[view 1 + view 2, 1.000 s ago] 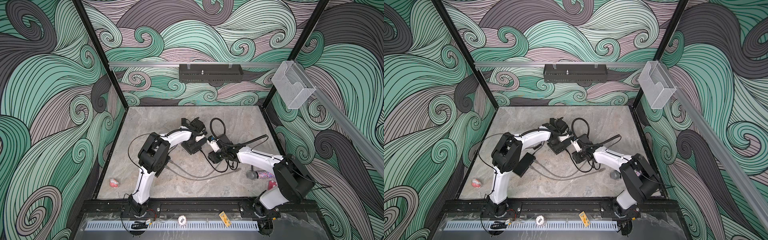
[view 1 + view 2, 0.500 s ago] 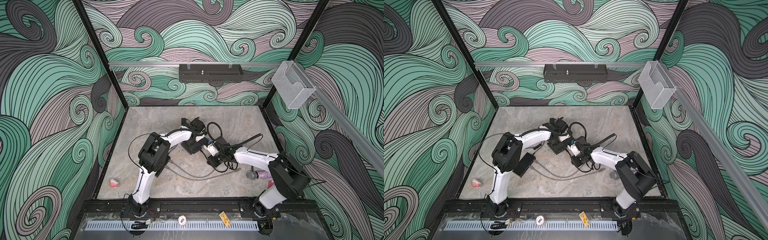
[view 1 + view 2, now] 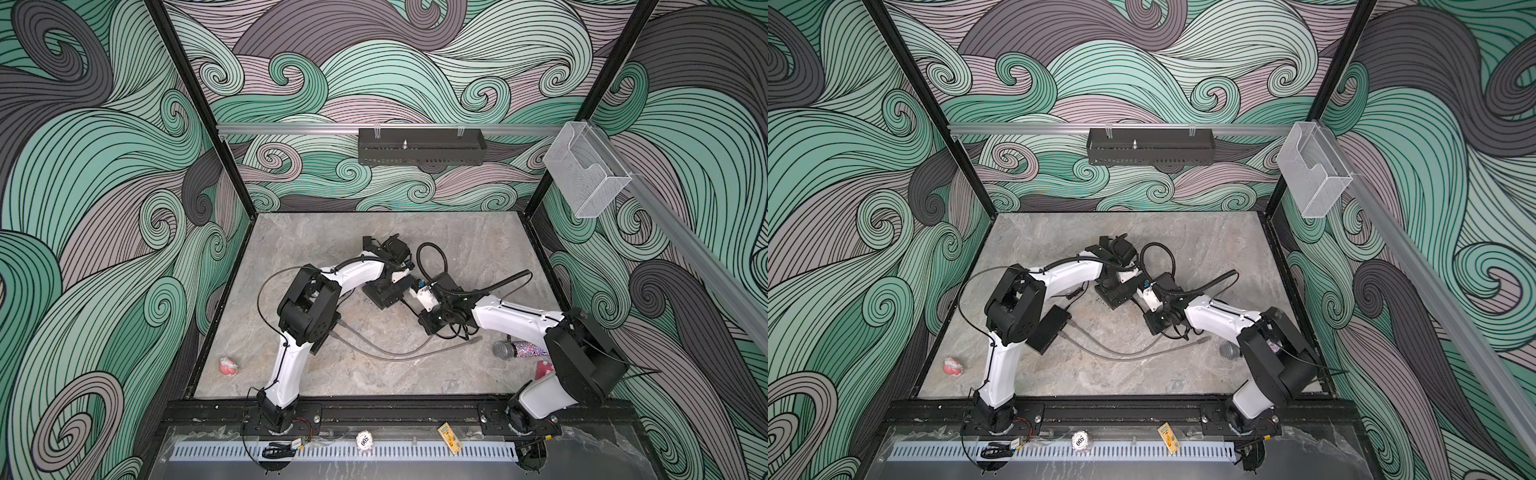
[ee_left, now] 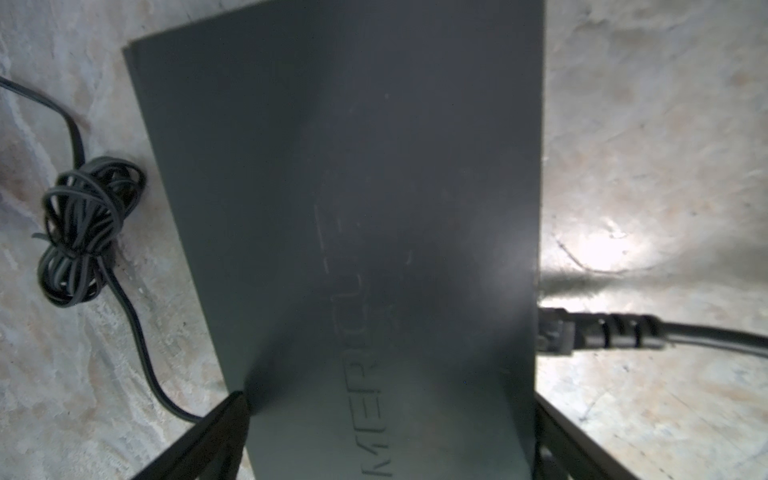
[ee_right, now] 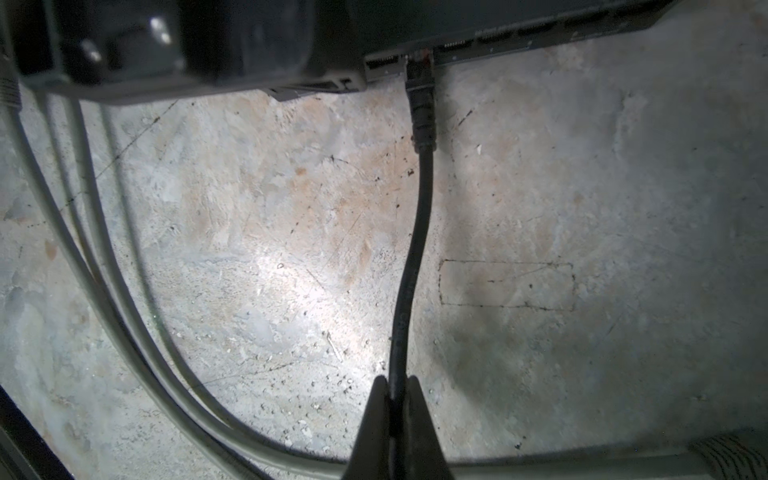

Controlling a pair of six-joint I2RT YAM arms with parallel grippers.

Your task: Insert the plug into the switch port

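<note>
Since a second back, my right gripper (image 5: 395, 399) has nipped fully closed on the black cable (image 5: 415, 249), well behind the plug (image 5: 419, 79).

My left gripper (image 4: 390, 411) is spread wide, fingers flanking the switch (image 4: 332, 166) mid-table; pressing or not, I can't tell. Plug sits nose-in among the ports (image 5: 494, 36) on the switch's right face, seating depth unclear. It lies left of my right fingers, with its long axis and the cable square to that face, so the right arm does the pushing. Grey cables (image 5: 104, 270) sweep past on the near side, clear of the line. Microphone (image 3: 517, 350) lies well right.
</note>
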